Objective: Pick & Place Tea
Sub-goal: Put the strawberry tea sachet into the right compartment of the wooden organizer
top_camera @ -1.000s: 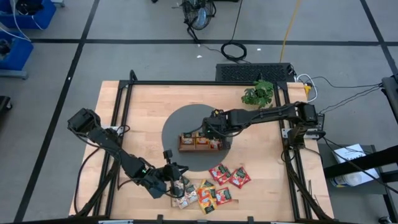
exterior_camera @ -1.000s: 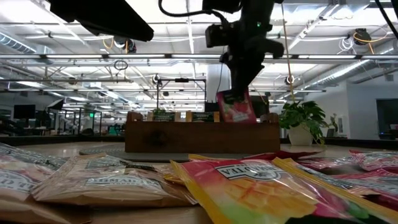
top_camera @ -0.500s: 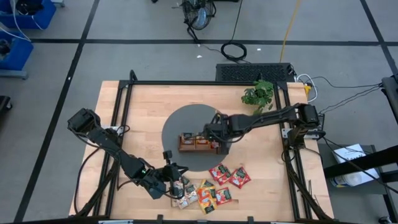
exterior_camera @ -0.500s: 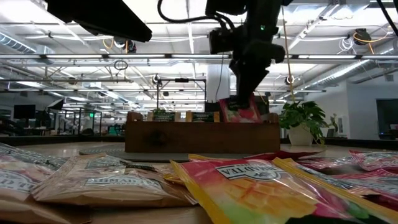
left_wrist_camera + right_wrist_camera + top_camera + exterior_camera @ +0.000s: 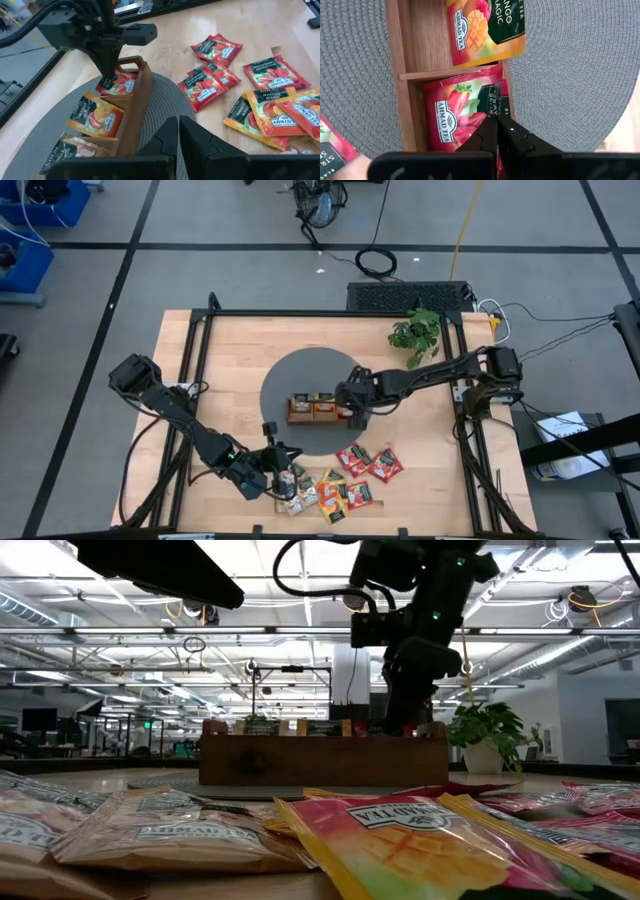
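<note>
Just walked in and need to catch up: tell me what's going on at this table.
The right gripper is shut on a red tea sachet, lowering it into the end compartment of the wooden tray on the grey mat. An orange sachet lies in the next compartment. The left gripper waits over the loose sachets near the table's front edge.

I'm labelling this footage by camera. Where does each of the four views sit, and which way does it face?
High: overhead, straight down on the wooden table; both arms show.
Low: table height, facing the long brown wooden tray; the right arm descends.
Left wrist: looks past the left end effector at the right end effector.
Right wrist: down past its own dark fingers at the red strawberry tea sachet.
Shared: both wrist views show that sachet in the tray.
</note>
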